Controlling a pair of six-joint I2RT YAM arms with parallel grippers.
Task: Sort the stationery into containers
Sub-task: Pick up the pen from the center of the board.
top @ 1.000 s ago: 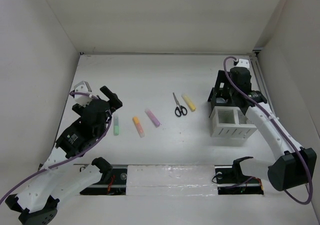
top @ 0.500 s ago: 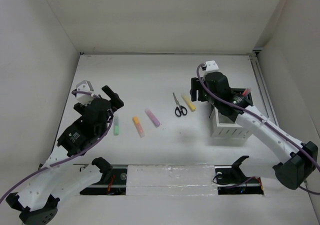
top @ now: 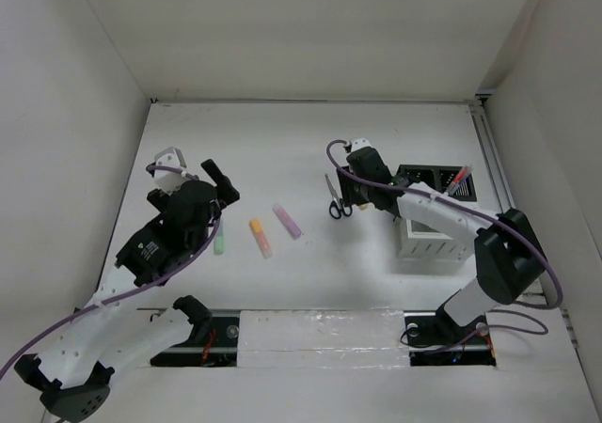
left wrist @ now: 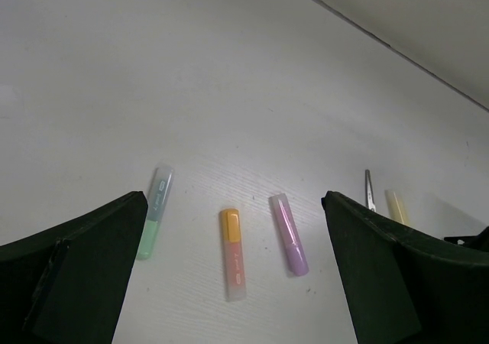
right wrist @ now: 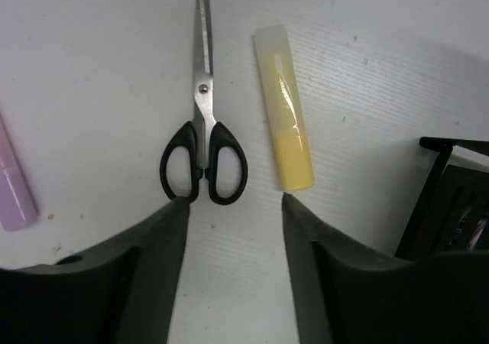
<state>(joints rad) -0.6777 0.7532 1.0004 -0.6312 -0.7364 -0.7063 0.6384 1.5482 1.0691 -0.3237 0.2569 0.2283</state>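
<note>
Hovering half-narrowed and empty, the right pincer [right wrist: 232,205] should shift frame-right to straddle the yellow marker [right wrist: 283,115], clear of the scissors [right wrist: 203,157]; left pincer [left wrist: 234,200] gapes wide.

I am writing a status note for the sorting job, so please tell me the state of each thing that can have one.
left gripper: open, empty
right gripper: open, empty
scissors: blades closed, flat on the table
yellow marker: flat on the table
purple marker: flat on the table
orange marker: flat on the table
green marker: flat on the table
organizer: upright
red pen: leaning inside the organizer
</note>
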